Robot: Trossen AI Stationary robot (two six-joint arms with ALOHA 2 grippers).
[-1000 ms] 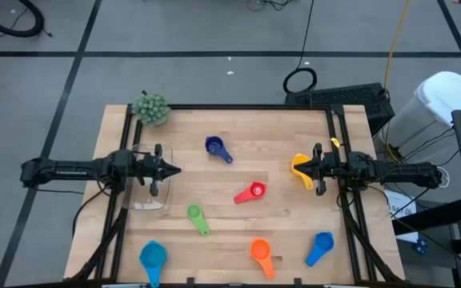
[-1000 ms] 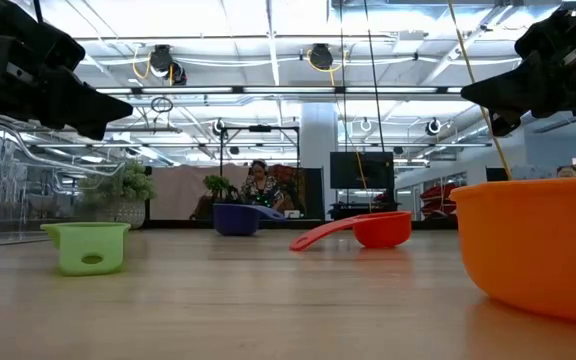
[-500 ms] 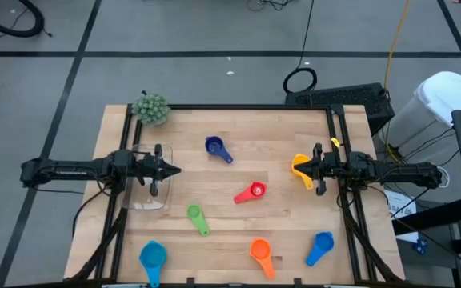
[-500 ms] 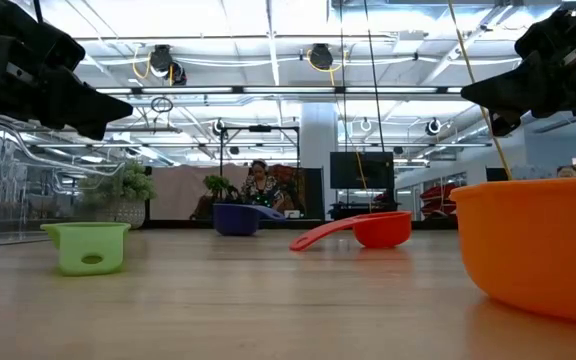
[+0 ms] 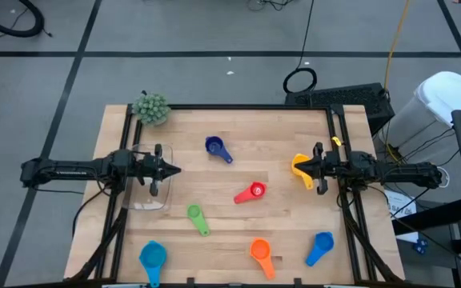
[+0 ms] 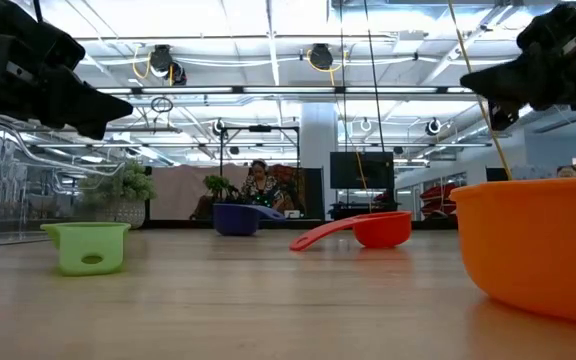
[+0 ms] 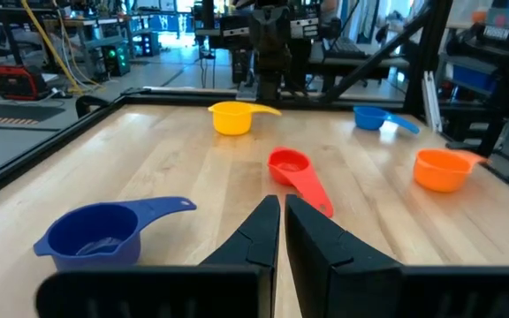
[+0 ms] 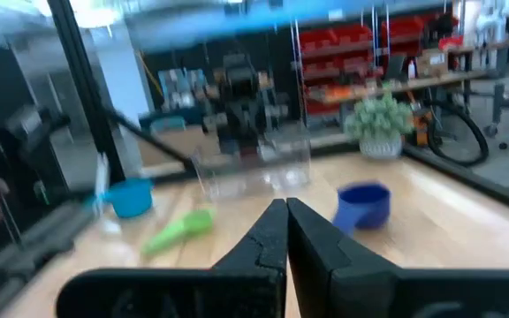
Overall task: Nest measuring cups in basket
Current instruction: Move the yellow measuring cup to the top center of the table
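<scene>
Seven measuring cups stand on their bases on the wood table: dark blue (image 5: 214, 147), red (image 5: 253, 192), green (image 5: 197, 218), orange (image 5: 260, 253), yellow (image 5: 301, 170) and two lighter blue (image 5: 153, 258) (image 5: 320, 246). The clear basket (image 5: 146, 182) rests flat near the left edge with no cup in it. My left gripper (image 5: 173, 170) is shut and hovers over the basket's right rim, its tips pointing toward the red cup (image 7: 290, 163). My right gripper (image 5: 299, 168) is shut and hangs in the air above the yellow cup, touching nothing.
A potted green plant (image 5: 151, 108) sits at the far left corner. Black frame rails (image 5: 338, 136) run along the table's left, right and far sides. Bare wood lies between the basket and the red cup. A person (image 6: 258, 185) sits far back in the room.
My right gripper has risen a little, still shut. The cups, the basket and my left arm have kept still.
</scene>
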